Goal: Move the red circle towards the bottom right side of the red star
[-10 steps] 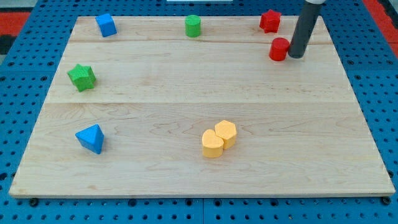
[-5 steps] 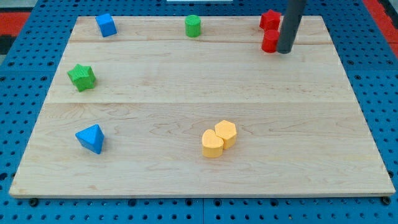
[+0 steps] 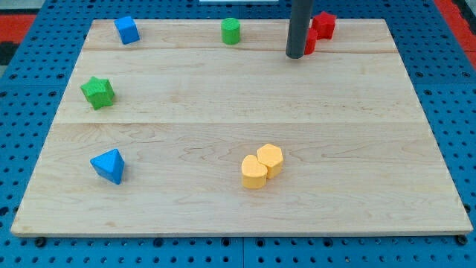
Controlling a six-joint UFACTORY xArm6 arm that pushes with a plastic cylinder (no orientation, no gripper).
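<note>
The red star (image 3: 323, 24) sits near the view's top right of the wooden board (image 3: 223, 112). The red circle (image 3: 311, 42) lies just below and left of the star, touching or almost touching it, and the rod hides most of it. My tip (image 3: 295, 54) rests on the board at the circle's left side, right against it.
A blue cube (image 3: 127, 30) is at the top left and a green cylinder (image 3: 231, 31) at the top middle. A green star (image 3: 97, 91) is at the left, a blue triangle (image 3: 108, 165) at the lower left. Two yellow blocks (image 3: 261, 166) touch each other at the bottom middle.
My tip has moved left, from the circle's right side to its left side. The red circle has slid left and up, and now sits by the star's lower left.
</note>
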